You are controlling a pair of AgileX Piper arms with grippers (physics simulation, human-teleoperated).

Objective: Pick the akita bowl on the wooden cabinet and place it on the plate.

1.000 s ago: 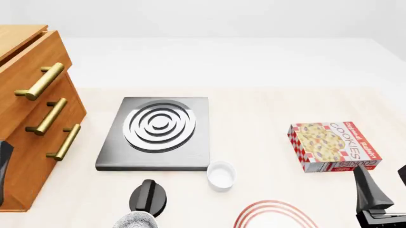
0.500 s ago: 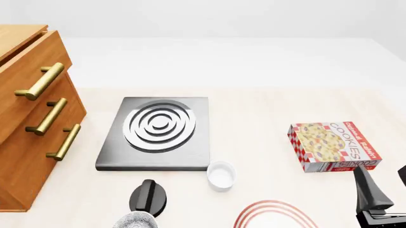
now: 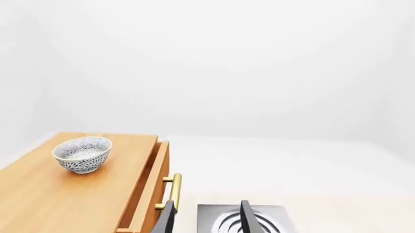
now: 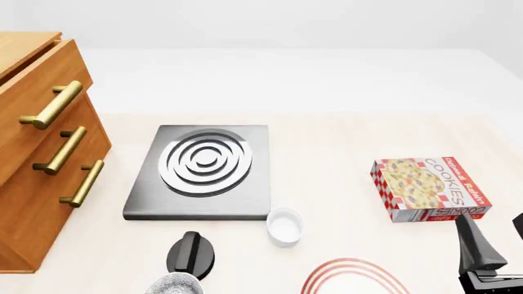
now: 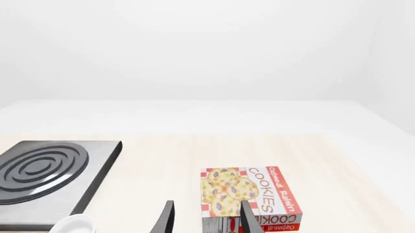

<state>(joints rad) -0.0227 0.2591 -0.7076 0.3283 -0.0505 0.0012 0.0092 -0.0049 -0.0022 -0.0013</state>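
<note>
The bowl (image 3: 82, 154) sits upright on the cabinet (image 3: 77, 194) top, at the left of the left wrist view, back from the drawer edge and touching nothing else. In the front view the cabinet (image 4: 41, 153) fills the left edge with its three brass handles (image 4: 59, 150) facing the table, and its top is mostly out of frame, so the bowl cannot be seen there. The plate (image 4: 353, 277) shows only as red rings at the bottom edge, right of centre, bare on its visible part. A second speckled bowl (image 4: 174, 284) peeks in at the bottom edge left of centre, just beside a black knob-like piece (image 4: 193, 251). A white cup (image 4: 285, 225) stands just below the stove (image 4: 203, 170), which lies at the middle of the table (image 4: 343, 141). The cookie box (image 4: 428, 188) lies at the right.

The left gripper (image 3: 206, 218) appears only in its wrist view, at the bottom edge: its two fingers stand apart with nothing between them, pointing past the cabinet's front toward the stove (image 3: 243, 219). The right gripper (image 5: 205, 218) likewise shows spread, empty fingers at the bottom of its view, aimed at the cookie box (image 5: 250, 196); in the front view it sits at the lower right corner
</note>
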